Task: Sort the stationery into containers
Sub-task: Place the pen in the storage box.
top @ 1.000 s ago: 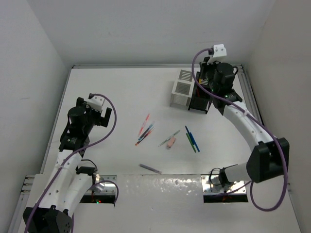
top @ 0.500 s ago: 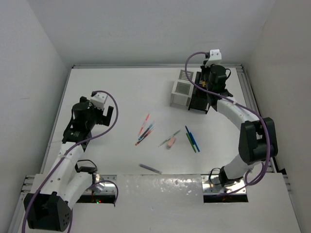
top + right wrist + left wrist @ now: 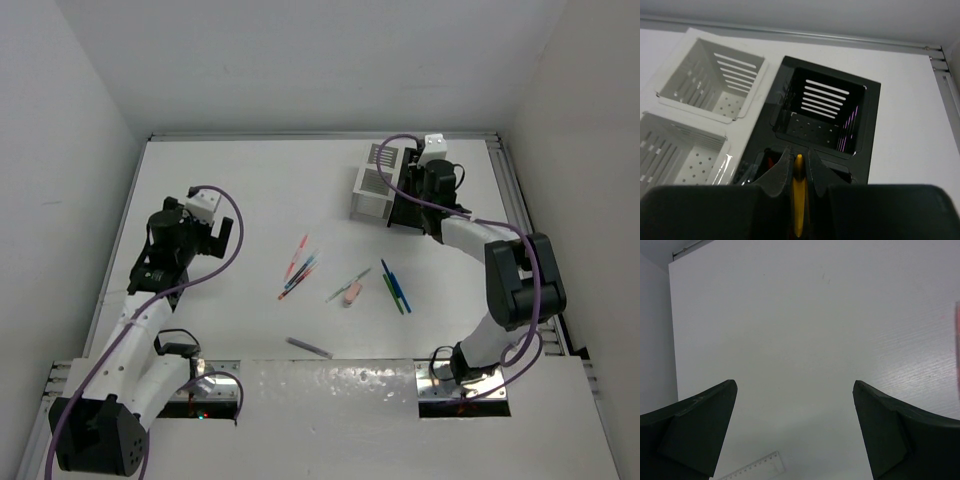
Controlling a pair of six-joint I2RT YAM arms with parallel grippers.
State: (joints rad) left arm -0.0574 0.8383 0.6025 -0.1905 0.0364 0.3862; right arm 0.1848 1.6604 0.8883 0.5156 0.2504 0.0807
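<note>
Grip of right fingers (image 3: 781, 171) clamped on yellow pen (image 3: 799, 200), long axis in line with them, tip aimed down into near compartment of black container (image 3: 871, 125) directly below. Just beside it, leftward, white container (image 3: 677, 90). Out on surface (image 3: 250, 190), loose pens (image 3: 300, 265), nearer left fingers (image 3: 695, 425), spread wide, holding nothing. Likely only a release needed.

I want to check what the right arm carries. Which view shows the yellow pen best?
The right wrist view: the yellow pen is clamped upright in the right end effector, over the black container. In the top external view it cannot be seen; the left wrist view does not show it.
</note>
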